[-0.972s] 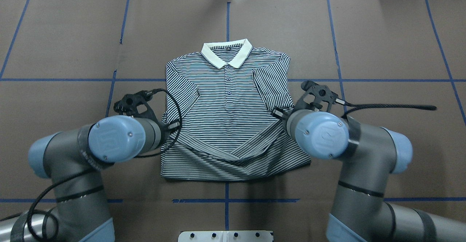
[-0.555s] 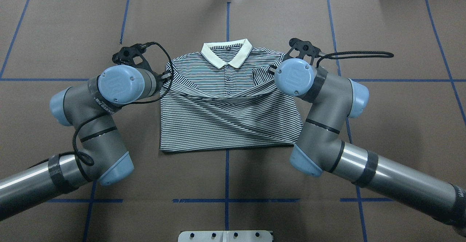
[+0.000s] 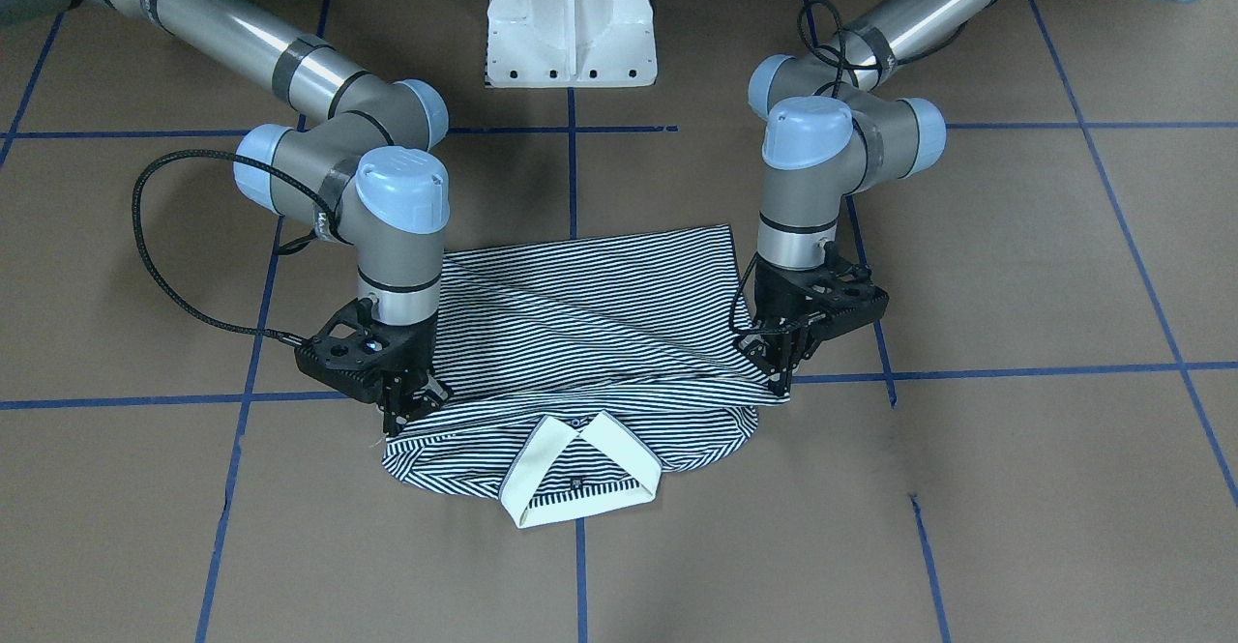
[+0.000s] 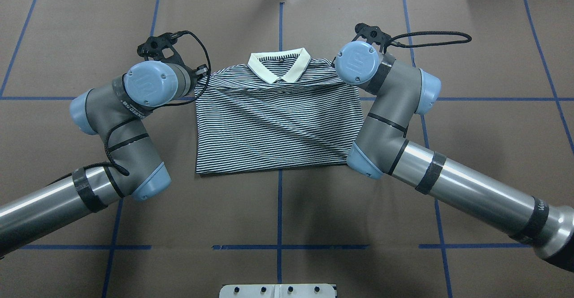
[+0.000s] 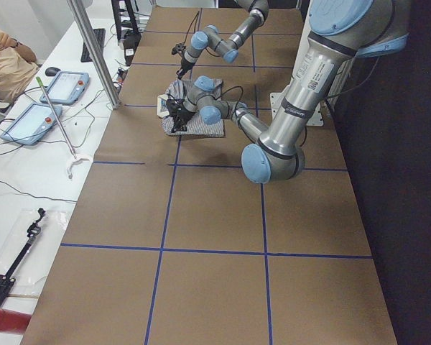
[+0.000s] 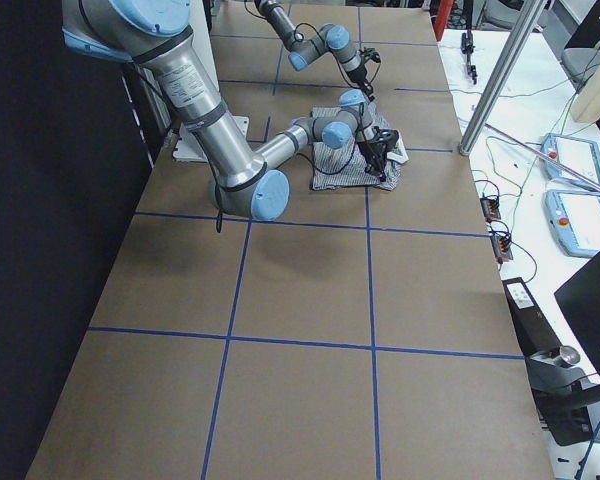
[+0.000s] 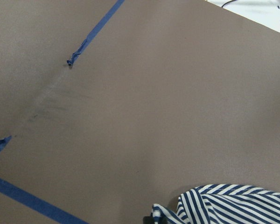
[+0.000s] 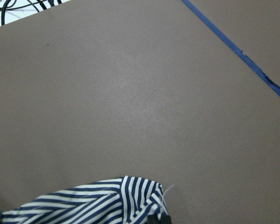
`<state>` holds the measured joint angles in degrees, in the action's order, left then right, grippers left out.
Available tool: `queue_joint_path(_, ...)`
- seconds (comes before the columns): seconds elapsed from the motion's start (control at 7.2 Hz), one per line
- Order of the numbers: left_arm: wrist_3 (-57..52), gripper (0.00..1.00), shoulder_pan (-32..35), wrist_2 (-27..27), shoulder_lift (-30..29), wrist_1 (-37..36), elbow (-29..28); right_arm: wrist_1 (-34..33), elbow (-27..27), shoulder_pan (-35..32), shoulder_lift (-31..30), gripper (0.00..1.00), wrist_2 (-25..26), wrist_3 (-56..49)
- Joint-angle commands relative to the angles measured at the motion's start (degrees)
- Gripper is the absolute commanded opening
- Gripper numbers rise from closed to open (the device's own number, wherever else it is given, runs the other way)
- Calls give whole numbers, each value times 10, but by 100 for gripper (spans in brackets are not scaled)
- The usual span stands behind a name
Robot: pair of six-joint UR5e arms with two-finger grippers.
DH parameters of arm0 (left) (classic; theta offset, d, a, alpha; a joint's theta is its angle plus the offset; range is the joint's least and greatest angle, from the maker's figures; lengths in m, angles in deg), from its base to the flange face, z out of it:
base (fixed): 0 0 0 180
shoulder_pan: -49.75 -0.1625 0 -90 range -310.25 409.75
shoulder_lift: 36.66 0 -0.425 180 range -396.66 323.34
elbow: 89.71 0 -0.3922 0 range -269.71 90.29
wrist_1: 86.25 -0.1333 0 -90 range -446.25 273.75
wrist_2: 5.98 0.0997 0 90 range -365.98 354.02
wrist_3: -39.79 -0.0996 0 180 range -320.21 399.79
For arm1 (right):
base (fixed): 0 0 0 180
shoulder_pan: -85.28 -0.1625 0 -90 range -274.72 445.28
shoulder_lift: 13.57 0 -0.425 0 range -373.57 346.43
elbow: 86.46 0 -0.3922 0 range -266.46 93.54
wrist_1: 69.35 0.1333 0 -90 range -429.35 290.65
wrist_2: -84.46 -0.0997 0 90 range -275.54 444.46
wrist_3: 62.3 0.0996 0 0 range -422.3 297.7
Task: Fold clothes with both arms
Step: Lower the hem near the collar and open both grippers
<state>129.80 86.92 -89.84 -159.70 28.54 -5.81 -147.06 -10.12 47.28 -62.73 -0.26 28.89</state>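
Matte brown table [image 4: 471, 154], striped shirt [image 4: 278, 127] folded rectangular

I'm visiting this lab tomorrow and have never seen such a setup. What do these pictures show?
The machine is a silver-grey jointed left arm and right arm with light-blue caps, at a brown table with blue tape lines. One picture looks down from behind the robot, one faces it across the table, two look along from the table's ends, two come from the wrists. A navy-and-white striped polo shirt with a cream collar lies there, its lower half folded up toward the collar. The left hand and the right hand, black two-finger pinchers, each grip a corner of that folded-over half. The wrist pictures show bare table and a bit of striped cloth.
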Motion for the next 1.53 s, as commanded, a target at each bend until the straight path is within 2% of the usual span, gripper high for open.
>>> queue_joint_path(0.0,1,0,0,5,-19,20,-39,1,-25,-16,18,0,-1,-18)
queue_joint_path(0.28,1,0,-2,5,-22,37,-62,2,-65,-16,49,0,0,-19)
queue_joint_path(0.42,2,0,-3,5,-22,37,-62,26,-80,-17,49,0,3,-19)
queue_joint_path(0.56,3,6,-4,5,-22,40,-62,47,-95,-16,49,0,3,-19)
queue_joint_path(0.69,4,18,-3,4,-18,81,-61,50,-95,-16,50,0,3,-18)
queue_joint_path(0.83,3,21,-1,4,-13,132,-61,50,-95,-16,47,12,3,-18)
queue_joint_path(0.97,6,25,0,2,-8,142,-52,50,-95,-16,43,29,2,-19)
queue_joint_path(1.11,6,28,2,1,-3,142,-30,52,-89,-16,43,32,-1,-17)
queue_joint_path(1.25,6,30,2,0,24,142,2,52,-49,-16,14,38,-1,-17)
queue_joint_path(1.39,7,34,2,0,35,141,21,45,32,-16,-33,42,-7,-18)
